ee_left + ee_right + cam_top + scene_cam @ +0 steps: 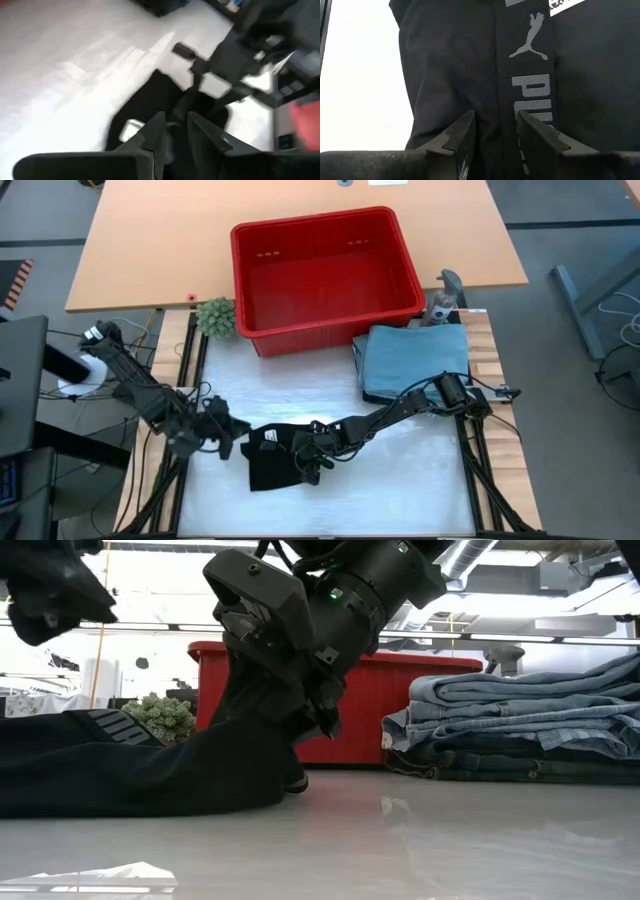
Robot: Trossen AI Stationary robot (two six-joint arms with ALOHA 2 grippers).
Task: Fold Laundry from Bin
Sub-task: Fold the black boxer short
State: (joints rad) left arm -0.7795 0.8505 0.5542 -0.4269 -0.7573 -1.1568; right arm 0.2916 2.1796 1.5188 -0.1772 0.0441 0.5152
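A black garment (pixel 270 462) from the laundry lies near the middle of the white table, toward its near edge. A black waistband with grey lettering (pixel 527 85) shows on it. My right gripper (pixel 308 463) reaches in from the right and is part open at this garment. My left gripper (pixel 228 432) hangs just left of the garment, raised clear of it (pixel 55 590), with its fingers a little apart (pixel 175 122) and nothing between them. The red bin (pixel 240 240) stands at the far side with nothing showing inside. My right gripper holds its two fingers apart at the black garment (pixel 496 107), right beside the lettered waistband. The fingers slant down from the table's right. The cloth rises to the fingers (pixel 250 710), and the rest of the garment (pixel 120 775) lies on the table.
A stack of folded blue denim (pixel 415 360) lies at the right, against the bin's near right corner. A small green plant (pixel 215 317) stands at the bin's near left corner. White table surface lies bare left of and nearer than the garment.
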